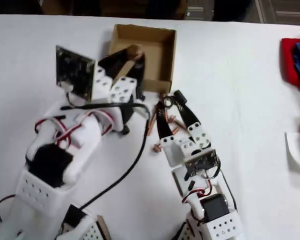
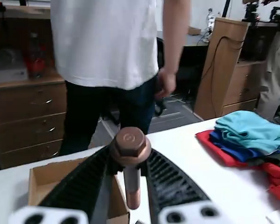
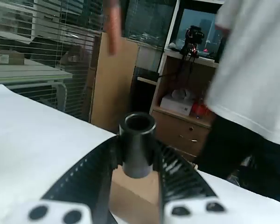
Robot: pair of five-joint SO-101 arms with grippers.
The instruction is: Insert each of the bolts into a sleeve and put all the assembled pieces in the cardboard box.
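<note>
Left wrist view: left jaws tight around bolt [image 2: 129, 147] at cardboard box [image 1: 168, 54] rim (right jaws around sleeve [image 3: 137, 142])

The white table [image 1: 240, 75] carries an open box [image 1: 173, 52] near its far edge. Loose copper bolts [image 1: 156, 147] lie just before it. Folded cloths [image 1: 295, 60] sit at the right edge, and a black cable [image 1: 130, 170] trails across.

The left arm [image 1: 65, 145] stretches forward with its wrist tilted, and its claw [image 1: 130, 59] is clamped on a bolt [image 2: 129, 144] just under the head. The right arm [image 1: 205, 200] reaches forward beside it. Its claw [image 1: 171, 100] is closed around a sleeve [image 3: 138, 126], apparently held low over the tabletop [image 1: 240, 75].
</note>
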